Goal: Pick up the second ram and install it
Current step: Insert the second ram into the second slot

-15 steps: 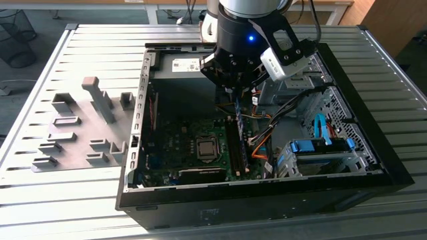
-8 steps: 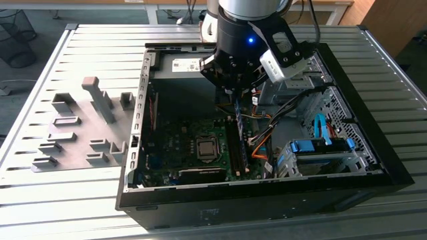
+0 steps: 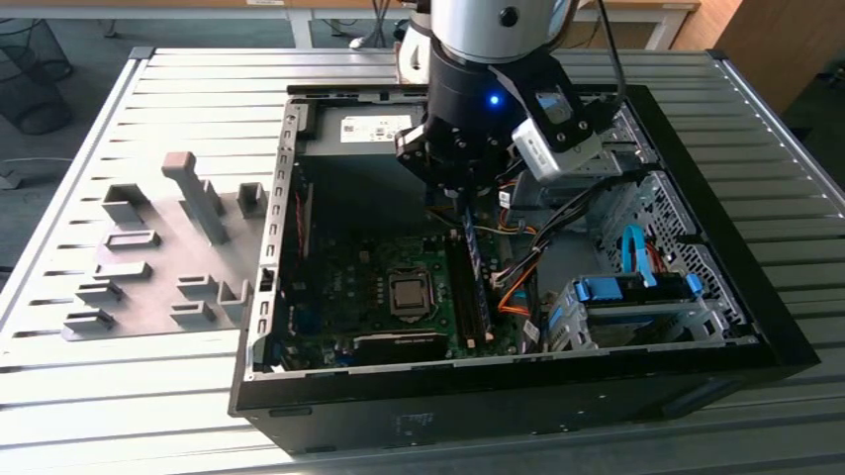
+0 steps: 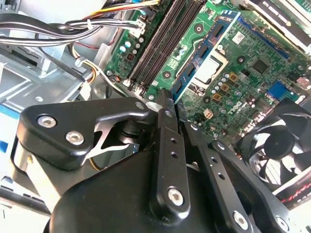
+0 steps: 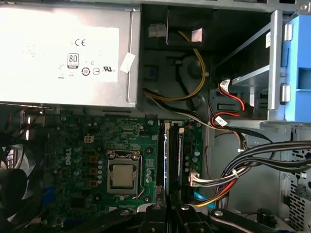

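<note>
The gripper hangs inside the open computer case, its fingers clenched on the second ram, which stands on edge, lengthwise over the memory slots at the exterior view's right of the processor socket. The stick's upper end is hidden between the fingers, and whether its lower edge sits in a slot cannot be made out. In the second wrist view the gripper's black linkages cover the stick. One motherboard, one power supply and one fan show, the fan cut off at the frame edge. On the table, at the exterior view's left of the case, lies one grey holder plate with several blocks.
</note>
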`<state>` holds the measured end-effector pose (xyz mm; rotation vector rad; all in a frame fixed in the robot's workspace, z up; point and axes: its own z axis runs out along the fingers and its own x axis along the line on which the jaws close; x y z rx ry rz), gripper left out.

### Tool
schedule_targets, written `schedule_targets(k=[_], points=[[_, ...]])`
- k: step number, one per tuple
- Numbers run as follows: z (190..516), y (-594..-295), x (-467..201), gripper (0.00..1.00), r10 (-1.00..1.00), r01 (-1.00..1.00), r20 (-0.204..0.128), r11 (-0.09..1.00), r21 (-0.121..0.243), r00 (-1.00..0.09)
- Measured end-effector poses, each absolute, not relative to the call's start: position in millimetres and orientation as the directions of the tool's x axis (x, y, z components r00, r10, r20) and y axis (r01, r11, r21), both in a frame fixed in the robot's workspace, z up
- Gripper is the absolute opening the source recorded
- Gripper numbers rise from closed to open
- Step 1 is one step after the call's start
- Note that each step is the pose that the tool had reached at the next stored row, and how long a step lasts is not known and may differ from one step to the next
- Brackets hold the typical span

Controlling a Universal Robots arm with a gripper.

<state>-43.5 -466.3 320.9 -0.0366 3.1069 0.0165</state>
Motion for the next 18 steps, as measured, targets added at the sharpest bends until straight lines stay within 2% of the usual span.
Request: schedule_targets(k=[18], points=[[312.4, -466.4, -43.5, 0.14, -0.023, -0.024, -0.035, 1.000, 0.010, -0.999]])
